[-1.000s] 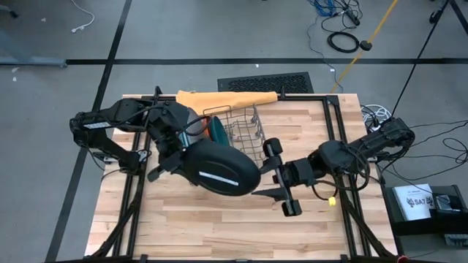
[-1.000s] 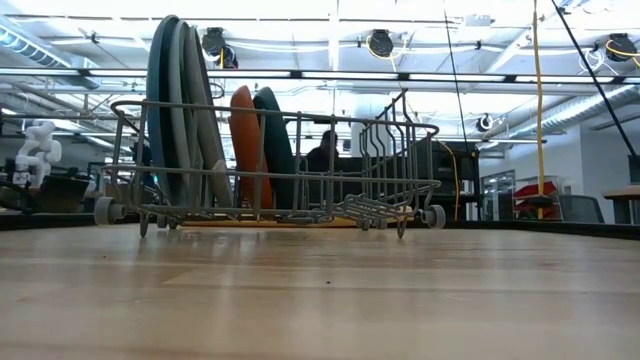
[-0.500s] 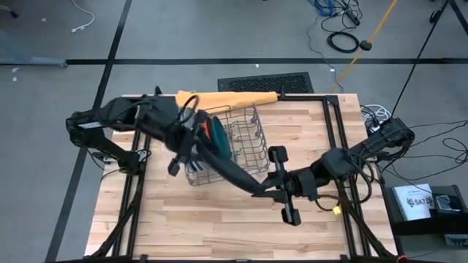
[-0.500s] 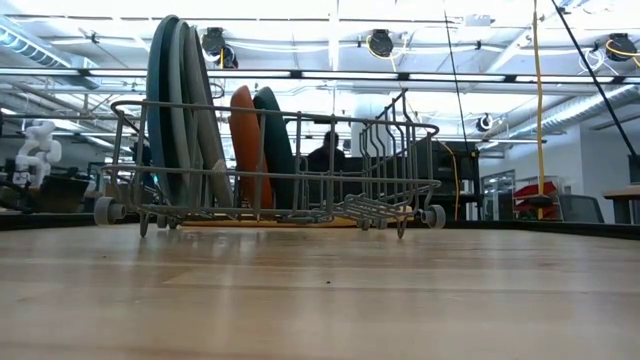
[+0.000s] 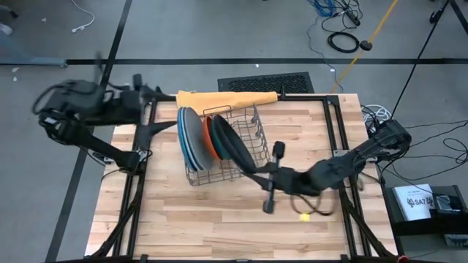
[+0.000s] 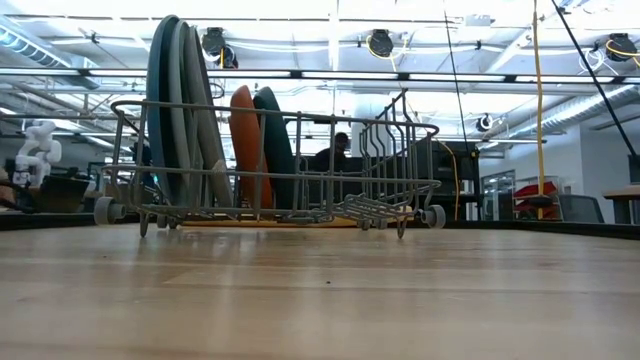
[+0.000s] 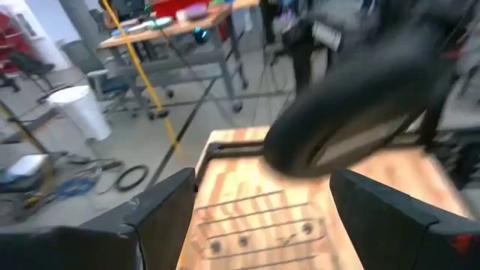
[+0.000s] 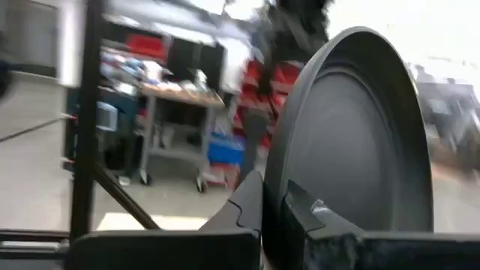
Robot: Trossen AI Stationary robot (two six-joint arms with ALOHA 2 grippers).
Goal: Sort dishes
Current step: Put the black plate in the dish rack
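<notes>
Black plate point(image 5: 232, 148) stands on edge at the wire rack's point(image 5: 250, 139) near side, just beside the teal plate, pinched at its rim by the right hand point(image 5: 257, 173); left hand point(image 5: 150, 102), fingers spread wide, hangs well off.

rack: grey wire dish rack point(image 5: 245, 139), mid wooden table point(image 5: 219, 226)
cloth: folded orange cloth point(image 5: 227, 98), behind rack

Site: robotics lab or workshop, as I view it remotely. Evidence: butcher-block worktop point(image 5: 219, 219) in a black metal frame on grey concrete floor point(image 5: 219, 36); loose cables point(image 5: 342, 40); exposed ceiling ducts point(image 6: 380, 42); cluttered workbenches point(image 8: 176, 94) behind; person point(image 6: 335, 152) seated in the background.
</notes>
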